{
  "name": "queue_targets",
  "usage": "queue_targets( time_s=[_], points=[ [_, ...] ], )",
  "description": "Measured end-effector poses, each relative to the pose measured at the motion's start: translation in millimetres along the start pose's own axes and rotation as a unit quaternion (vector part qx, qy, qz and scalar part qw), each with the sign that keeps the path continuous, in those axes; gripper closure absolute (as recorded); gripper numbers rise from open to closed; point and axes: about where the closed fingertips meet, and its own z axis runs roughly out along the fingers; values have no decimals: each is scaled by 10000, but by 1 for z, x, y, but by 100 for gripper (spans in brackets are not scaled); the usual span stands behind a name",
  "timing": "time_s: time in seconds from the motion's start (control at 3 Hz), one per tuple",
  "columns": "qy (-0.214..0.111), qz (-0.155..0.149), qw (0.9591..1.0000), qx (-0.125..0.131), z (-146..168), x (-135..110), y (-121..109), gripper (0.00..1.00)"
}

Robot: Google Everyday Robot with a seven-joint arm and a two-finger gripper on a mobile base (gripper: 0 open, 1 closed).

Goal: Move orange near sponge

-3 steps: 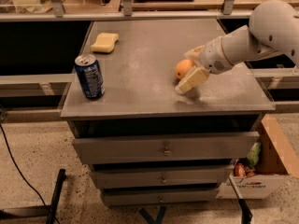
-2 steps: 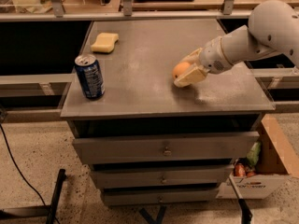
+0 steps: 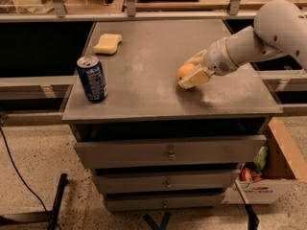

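The orange (image 3: 184,71) sits at the right middle of the grey cabinet top (image 3: 144,99). My gripper (image 3: 192,72) reaches in from the right on a white arm, and its cream pads (image 3: 195,78) close around the orange, one behind it and one in front. The pale yellow sponge (image 3: 107,43) lies at the far left of the top, well away from the orange and the gripper.
A blue soda can (image 3: 91,78) stands upright near the front left edge. The cabinet has drawers (image 3: 168,151) below. A cardboard box (image 3: 268,176) with items stands on the floor at the right. A shelf rail (image 3: 144,16) runs behind the top.
The front pad has closed in on the orange, and the gripper with the orange has shifted slightly to the left.
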Motion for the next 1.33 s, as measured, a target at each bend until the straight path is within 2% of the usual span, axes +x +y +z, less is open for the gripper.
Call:
queue_targets(
  time_s=[0.33, 0.67, 1.0, 1.33],
  points=[
    [-2, -3, 10000, -21, 2, 0, 1, 100],
    [-2, -3, 10000, -22, 2, 0, 1, 100],
    [-147, -53, 9995, 257, 4, -16, -20, 100],
    [-181, -71, 9985, 508, 5, -35, -50, 100]
  ],
)
